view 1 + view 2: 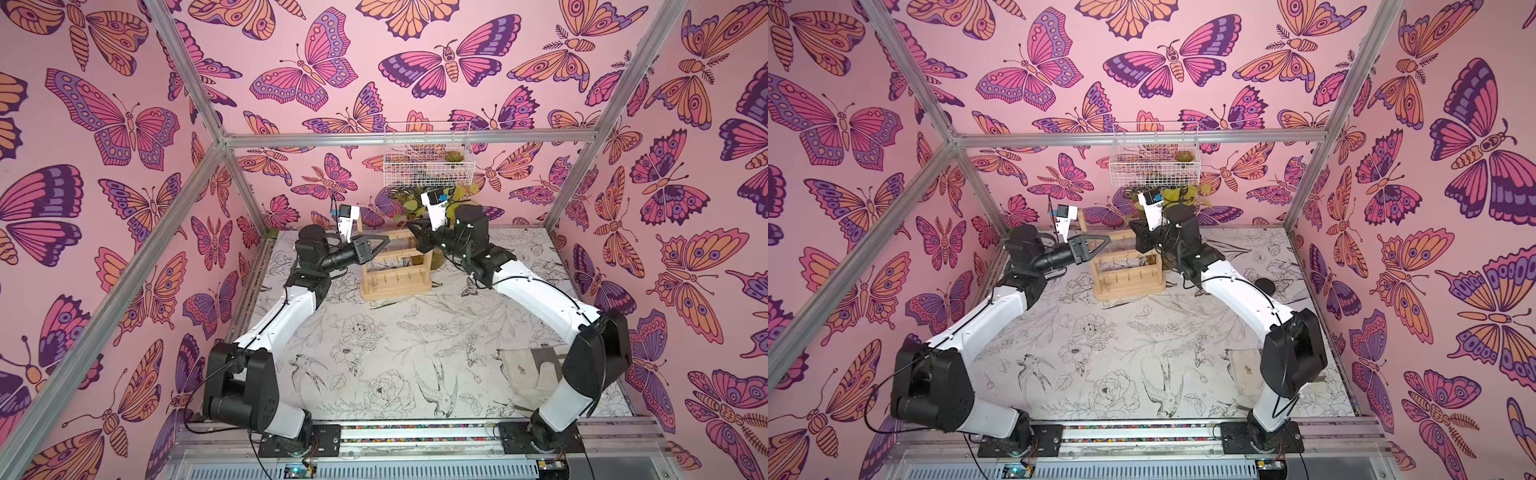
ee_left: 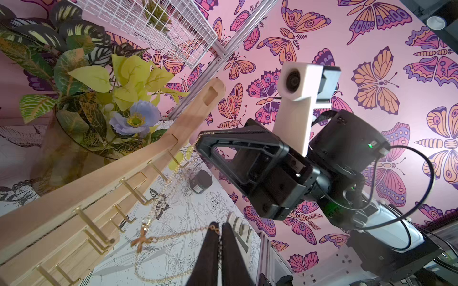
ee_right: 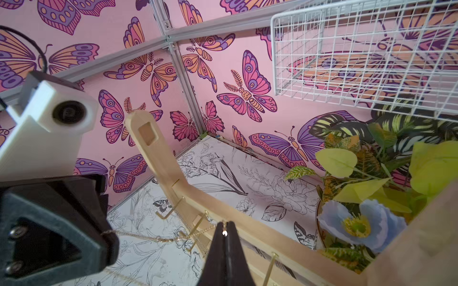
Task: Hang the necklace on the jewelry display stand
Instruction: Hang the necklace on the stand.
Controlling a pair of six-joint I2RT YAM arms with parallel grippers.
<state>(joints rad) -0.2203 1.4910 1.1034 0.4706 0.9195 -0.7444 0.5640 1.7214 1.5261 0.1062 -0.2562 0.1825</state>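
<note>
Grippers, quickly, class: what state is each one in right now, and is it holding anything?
Left gripper: shut, pinching the necklace by its gold chain.
Right gripper: shut, pinching another part of the same necklace.

Our left arm (image 1: 282, 316), white-shelled with black joints, rises from its near-left base, bends at the elbow and reaches far and rightward toward the middle. Its black triangular left gripper (image 1: 389, 240) lies nearly level, tips pointing right, jaws pressed together on the fine gold-coloured chain necklace (image 2: 143, 239). Our matching right arm (image 1: 536, 291) climbs from the near-right base and stretches far and leftward, wrist bent. Its black right gripper (image 1: 410, 226) points left, jaws likewise closed, pinching the same chain. The two grippers' tips face each other, near but apart, with the chain running between them. In each wrist view, that gripper's fingers (image 3: 215, 247) meet at the tip.
</note>
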